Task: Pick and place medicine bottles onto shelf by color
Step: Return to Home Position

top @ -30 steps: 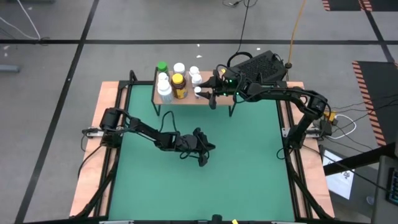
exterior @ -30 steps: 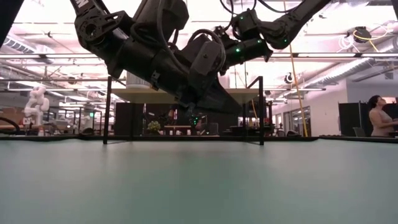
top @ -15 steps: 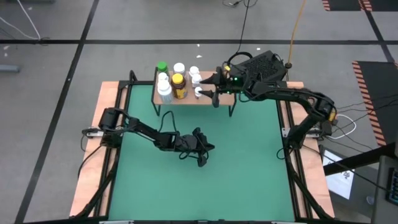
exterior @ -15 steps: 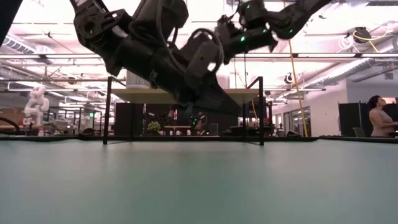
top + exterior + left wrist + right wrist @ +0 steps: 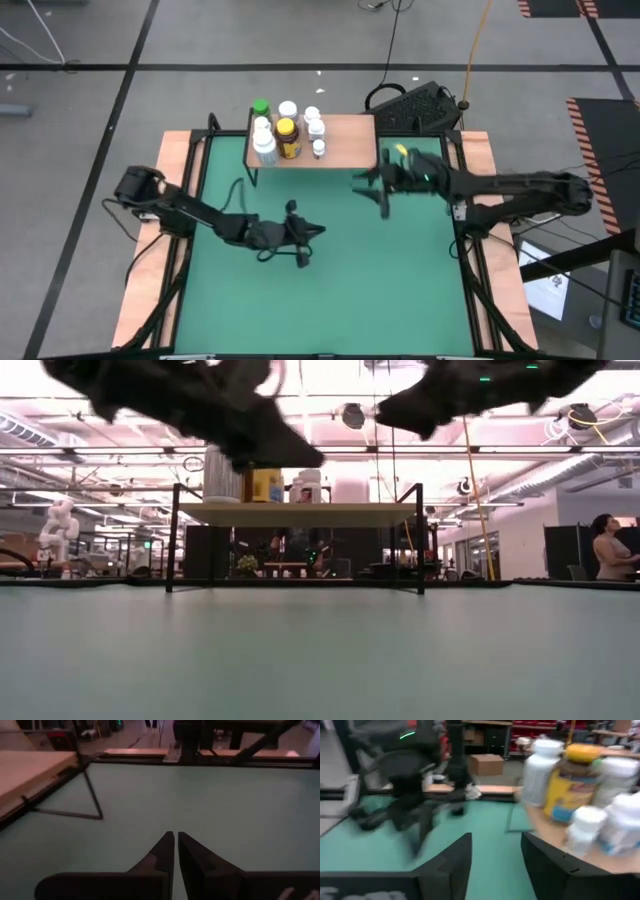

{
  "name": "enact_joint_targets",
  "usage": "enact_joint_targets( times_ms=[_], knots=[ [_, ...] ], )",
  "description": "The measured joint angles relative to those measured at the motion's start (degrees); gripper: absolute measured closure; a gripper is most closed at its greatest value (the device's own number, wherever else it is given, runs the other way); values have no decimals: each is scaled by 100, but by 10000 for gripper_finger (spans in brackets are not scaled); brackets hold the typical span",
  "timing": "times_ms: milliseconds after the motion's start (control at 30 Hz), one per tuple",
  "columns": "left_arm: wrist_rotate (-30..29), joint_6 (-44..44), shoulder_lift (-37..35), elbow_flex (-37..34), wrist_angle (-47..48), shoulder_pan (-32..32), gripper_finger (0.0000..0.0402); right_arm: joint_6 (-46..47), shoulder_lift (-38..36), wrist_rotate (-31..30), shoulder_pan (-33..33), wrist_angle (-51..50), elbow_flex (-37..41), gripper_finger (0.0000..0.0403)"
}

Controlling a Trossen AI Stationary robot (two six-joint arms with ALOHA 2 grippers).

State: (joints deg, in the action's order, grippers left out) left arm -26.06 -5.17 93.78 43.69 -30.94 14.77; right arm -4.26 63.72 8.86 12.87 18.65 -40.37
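Observation:
Several medicine bottles (image 5: 285,130) stand upright in a cluster on the left half of the light-wood shelf (image 5: 345,140): a green-capped one (image 5: 261,106), an amber one with a yellow cap (image 5: 287,138), and white ones, including a small one (image 5: 318,148). My right gripper (image 5: 372,188) is open and empty, hovering over the green mat just near of the shelf's right end. Its wrist view shows the amber bottle (image 5: 567,785) and the white bottles on the board (image 5: 600,862). My left gripper (image 5: 303,245) is shut and empty over the middle of the mat.
The shelf's right half is bare wood, and its thin black legs (image 5: 419,540) stand on the mat. The green mat (image 5: 330,290) is framed by light-wood side strips (image 5: 155,250). A black keyboard-like device (image 5: 420,105) lies beyond the far edge. A person (image 5: 610,550) sits in the room behind.
My right gripper has drawn back from the small white bottle on the shelf, moving toward the table's right and near side, off the board. The bottle stays standing on the shelf. My left gripper has shifted toward the table's left edge.

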Motion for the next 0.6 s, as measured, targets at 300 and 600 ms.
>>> enact_joint_targets(
  times_ms=[300,600],
  knots=[
    [-9,124,-1448,-2152,-1782,81,376,533,-1237,-1346,-1826,114,1382,335],
    [-230,773,-3177,-3706,-2637,127,376,440,-2364,-2212,-2950,-133,2142,400]
  ],
)
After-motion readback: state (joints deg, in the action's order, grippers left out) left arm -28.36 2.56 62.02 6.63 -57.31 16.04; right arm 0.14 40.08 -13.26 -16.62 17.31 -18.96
